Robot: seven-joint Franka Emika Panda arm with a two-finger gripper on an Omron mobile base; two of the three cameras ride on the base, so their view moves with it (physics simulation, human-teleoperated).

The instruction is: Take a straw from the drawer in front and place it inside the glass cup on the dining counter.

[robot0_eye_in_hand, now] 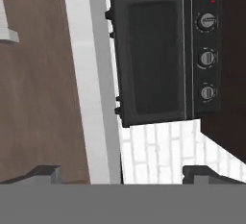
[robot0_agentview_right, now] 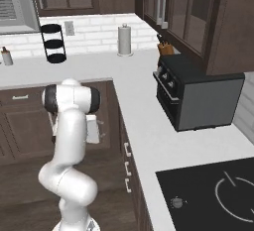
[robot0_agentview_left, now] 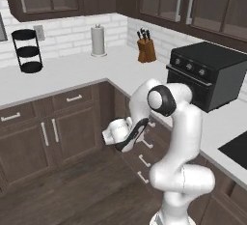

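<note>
Apparently the work is at its first step: the drawer under the black oven is shut, and the straw, as I judge, lies inside it, so it cannot be taken before the drawer is opened. The pincer is spread wide and pinches nothing. In the hand view it looks past the white edge of the tabletop toward the oven, so it aims too high for the silver handle. To do this step well, I would lower the hand and turn it until the handle stands between the two fingertips, then close on the bar and pull straight out. Several handles sit one under another here, and I cannot tell surely which drawer is the right one.
</note>
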